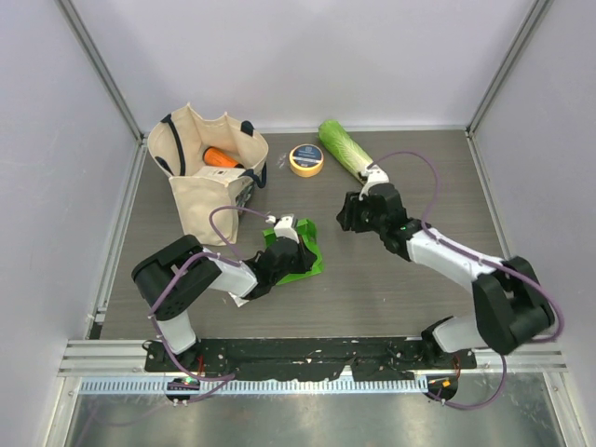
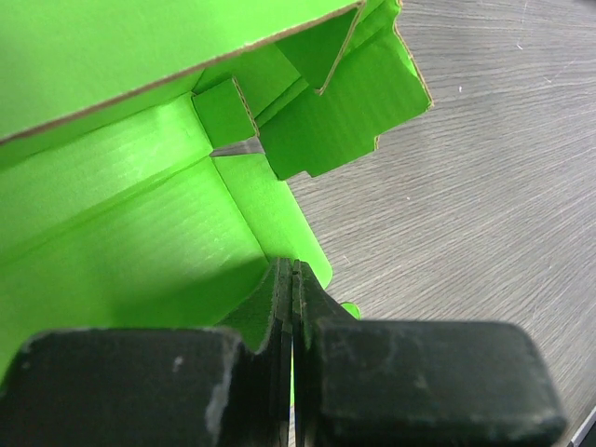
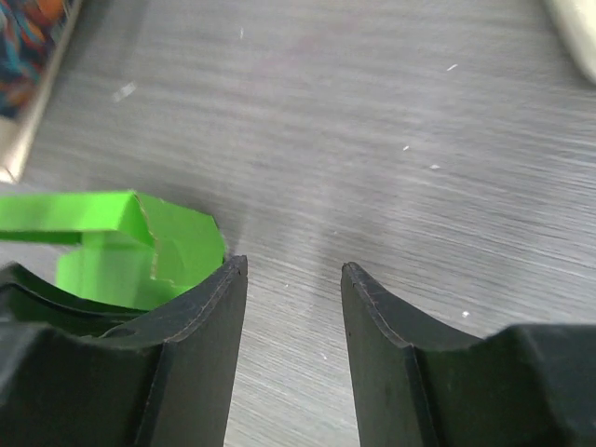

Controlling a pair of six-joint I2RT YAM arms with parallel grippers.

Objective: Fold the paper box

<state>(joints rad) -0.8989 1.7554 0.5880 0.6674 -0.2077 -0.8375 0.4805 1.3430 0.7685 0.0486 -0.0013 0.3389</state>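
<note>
Green card was what we had pinched: our left gripper (image 2: 291, 279) sat pressed tight on a wall of the paper box (image 2: 140, 214), which lay half-formed on the table (image 1: 372, 298) just on the near side of the canvas bag (image 1: 200, 200). Our right gripper (image 3: 293, 279) stood spread and empty, beyond the box from the bag, a loose flap (image 3: 182, 247) just beside one finger. We judged the left should anchor while the right pushed that flap inward along its crease, slowly, lest the thin card buckle.
</note>
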